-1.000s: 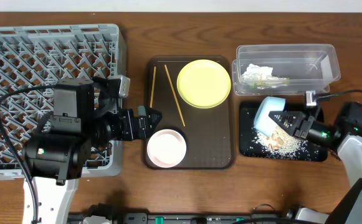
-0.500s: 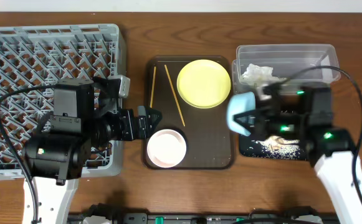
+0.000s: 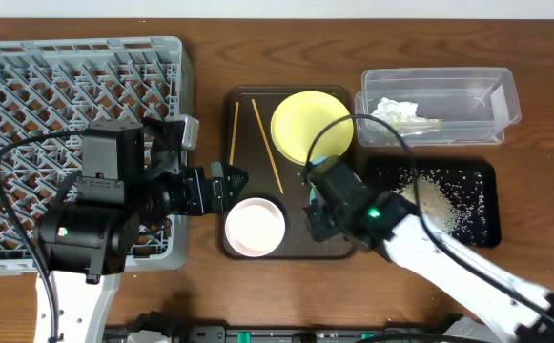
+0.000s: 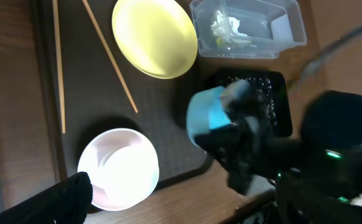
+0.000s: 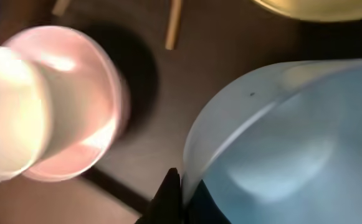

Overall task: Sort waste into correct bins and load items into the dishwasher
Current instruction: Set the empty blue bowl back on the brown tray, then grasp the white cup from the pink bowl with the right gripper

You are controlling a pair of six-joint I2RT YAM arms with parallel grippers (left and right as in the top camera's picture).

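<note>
My right gripper (image 5: 179,190) is shut on the rim of the light blue bowl (image 5: 293,143), holding it over the right side of the dark brown tray (image 3: 338,250); the bowl also shows in the left wrist view (image 4: 209,115). The white bowl (image 3: 255,227) stands at the tray's front, and a small white cup (image 5: 6,112) appears to sit in it. The yellow plate (image 3: 312,127) and two chopsticks (image 3: 266,145) lie on the tray. Rice scraps (image 3: 436,200) lie in the black tray (image 3: 482,171). The tissue (image 3: 394,110) and wrapper (image 3: 424,123) are in the clear tub (image 3: 505,90). My left gripper (image 3: 227,181) is open and empty beside the grey dish rack (image 3: 29,86).
The left arm's body covers the rack's front right part. The right arm stretches from the front right corner across the table, over the black tray's near left corner. The tub and black tray stand close together at the right.
My right arm swung left with the blue bowl, from over the black tray to over the brown tray. Rice now lies spread in the black tray. The left arm has not moved.
</note>
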